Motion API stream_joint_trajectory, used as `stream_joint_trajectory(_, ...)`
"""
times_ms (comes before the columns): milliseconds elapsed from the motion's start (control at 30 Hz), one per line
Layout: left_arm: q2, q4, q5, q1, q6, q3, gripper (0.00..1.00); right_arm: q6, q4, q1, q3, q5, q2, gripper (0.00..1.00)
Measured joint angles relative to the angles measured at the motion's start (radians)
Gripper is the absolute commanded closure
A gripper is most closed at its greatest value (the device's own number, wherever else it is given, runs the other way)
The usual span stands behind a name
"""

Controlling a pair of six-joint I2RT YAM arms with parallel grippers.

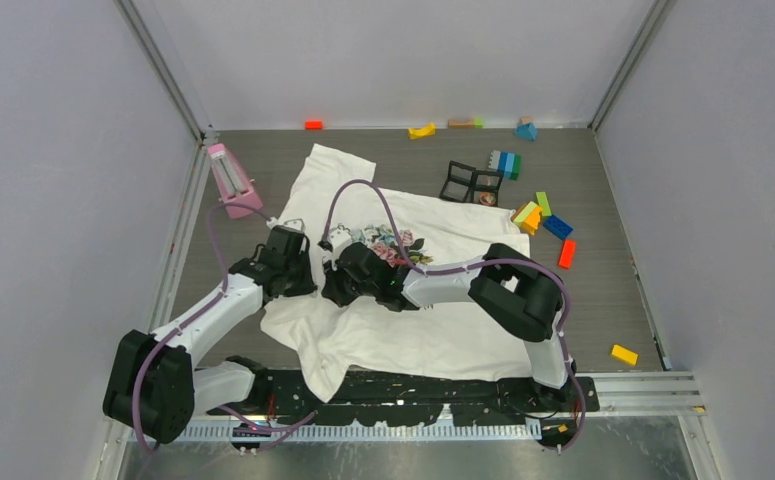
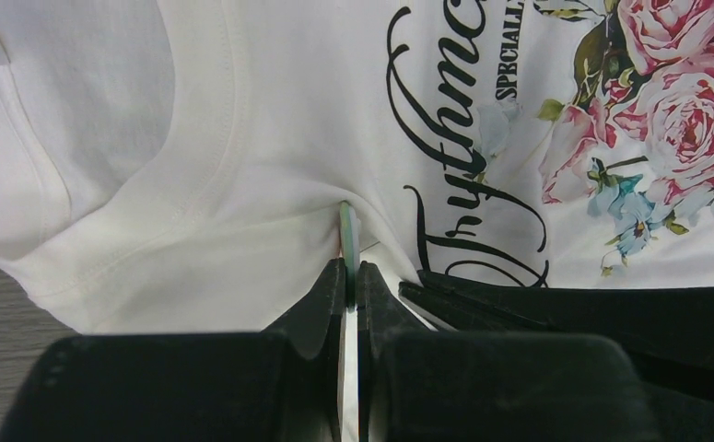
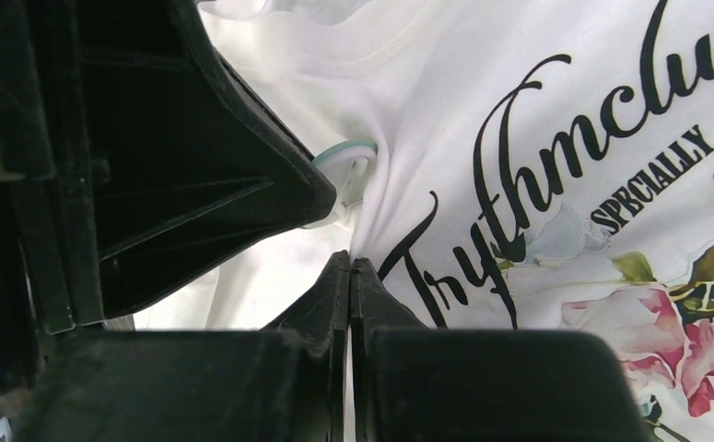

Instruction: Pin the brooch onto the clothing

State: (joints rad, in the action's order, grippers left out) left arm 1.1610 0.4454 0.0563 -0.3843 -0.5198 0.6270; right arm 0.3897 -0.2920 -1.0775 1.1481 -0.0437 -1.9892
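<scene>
Left gripper (image 2: 351,272) is clamped on the brooch (image 2: 347,230), edge-on against the T-shirt (image 1: 443,330) mid-table, by the collar left of the lettering. Right gripper (image 3: 351,267) pinches a fabric fold beside it. Risk: fold slips out or brooch twists, so the pin misses the cloth.

The table (image 1: 623,300) has a grey, wood-grained top. A white T-shirt (image 1: 433,335) lies spread and rumpled across its middle, print side up, one sleeve reaching toward the far edge. At the far left stands a pink object (image 1: 231,180), too small to identify. Just beyond the shirt's far right side sits a black two-compartment frame (image 1: 471,182), with a blue-and-green block stack (image 1: 505,163) beside it. Loose blocks (image 1: 422,131) line the far edge. A cluster of coloured blocks (image 1: 548,218) lies right of the shirt, and perhaps one yellow block (image 1: 623,354) near the right rail.
</scene>
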Motion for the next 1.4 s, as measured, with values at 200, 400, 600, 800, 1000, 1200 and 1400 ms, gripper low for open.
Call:
stream_joint_trajectory(200,0.002,-0.002,0.0,0.0,-0.002,0.0,1.0,-0.007,-0.002,0.001,-0.002,-0.028,0.0,0.99)
stream_joint_trajectory(400,0.009,-0.008,-0.005,0.0,-0.005,0.0,1.0,-0.018,-0.003,0.002,-0.002,-0.04,0.0,0.99)
stream_joint_trajectory(600,0.008,-0.016,-0.016,0.0,-0.019,0.0,1.0,-0.023,-0.003,0.003,-0.002,-0.068,0.0,0.99)
stream_joint_trajectory(800,0.006,-0.029,-0.025,-0.002,-0.026,-0.003,1.0,-0.026,-0.003,0.008,-0.002,-0.09,-0.001,0.99)
stream_joint_trajectory(1000,-0.005,-0.052,-0.042,-0.002,-0.046,-0.023,1.0,-0.029,-0.002,0.012,-0.002,-0.112,-0.001,0.99)
stream_joint_trajectory(1200,-0.011,-0.089,-0.081,-0.002,-0.06,-0.05,1.0,-0.033,-0.001,0.013,-0.004,-0.129,-0.002,0.99)
stream_joint_trajectory(1400,-0.034,-0.114,-0.109,-0.002,-0.079,-0.079,1.0,-0.036,0.0,0.015,-0.014,-0.144,-0.001,0.99)
